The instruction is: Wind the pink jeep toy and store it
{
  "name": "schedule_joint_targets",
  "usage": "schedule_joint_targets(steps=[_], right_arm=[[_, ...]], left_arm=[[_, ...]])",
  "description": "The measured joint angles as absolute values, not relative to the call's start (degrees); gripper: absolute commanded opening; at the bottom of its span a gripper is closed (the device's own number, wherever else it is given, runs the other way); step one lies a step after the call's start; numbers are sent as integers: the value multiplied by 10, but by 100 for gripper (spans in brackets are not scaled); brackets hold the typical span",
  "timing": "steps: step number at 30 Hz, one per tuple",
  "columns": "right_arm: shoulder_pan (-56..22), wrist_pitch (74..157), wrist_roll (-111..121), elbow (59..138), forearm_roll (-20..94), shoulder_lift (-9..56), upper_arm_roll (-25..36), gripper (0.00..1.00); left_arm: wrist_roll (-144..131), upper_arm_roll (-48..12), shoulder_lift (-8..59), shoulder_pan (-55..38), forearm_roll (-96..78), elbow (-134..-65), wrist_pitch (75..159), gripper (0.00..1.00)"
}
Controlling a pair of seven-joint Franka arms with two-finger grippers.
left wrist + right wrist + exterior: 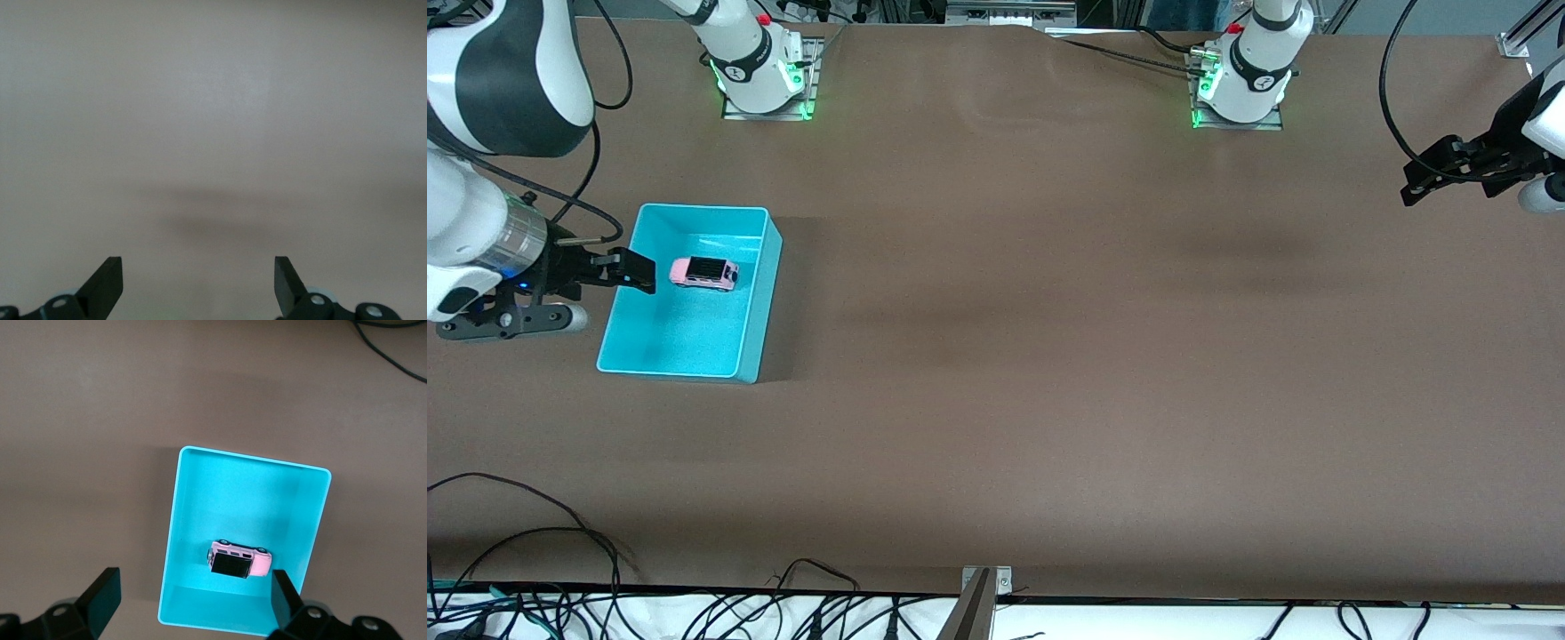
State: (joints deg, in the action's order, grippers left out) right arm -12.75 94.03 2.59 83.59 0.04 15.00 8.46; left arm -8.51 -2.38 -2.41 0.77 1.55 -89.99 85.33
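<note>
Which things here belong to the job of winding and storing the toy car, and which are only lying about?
Belonging to the job:
- small pale pink jeep toy with black roof, lying inside the bin
- turquoise rectangular plastic bin
- right hand, open, over the bin's edge
- left hand, open, waiting over bare table at the left arm's end

Only lying about:
- black cables along the brown table edge nearest the front camera

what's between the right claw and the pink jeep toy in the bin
Only the turquoise plastic bin's rim and bare floor. The open right claw hangs at the rim, apart from the pale pink, black-roofed jeep toy lying inside; front view shows it.
</note>
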Motion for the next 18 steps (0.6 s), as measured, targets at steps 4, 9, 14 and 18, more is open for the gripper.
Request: schedule_joint_targets(steps=[4,9,14,18], right_arm=[[-130,939,26,836,0,155,84,100],[-130,921,26,836,0,157,84,100],[-129,909,26,836,0,156,85,100],[-129,907,26,836,0,156,85,100]], left_arm=[[-85,-24,-24,8,16,-900,853,100],[-85,-24,-24,8,16,-900,853,100],[-85,-24,-24,8,16,-900,853,100],[-85,-25,-24,6,16,-900,850,100]])
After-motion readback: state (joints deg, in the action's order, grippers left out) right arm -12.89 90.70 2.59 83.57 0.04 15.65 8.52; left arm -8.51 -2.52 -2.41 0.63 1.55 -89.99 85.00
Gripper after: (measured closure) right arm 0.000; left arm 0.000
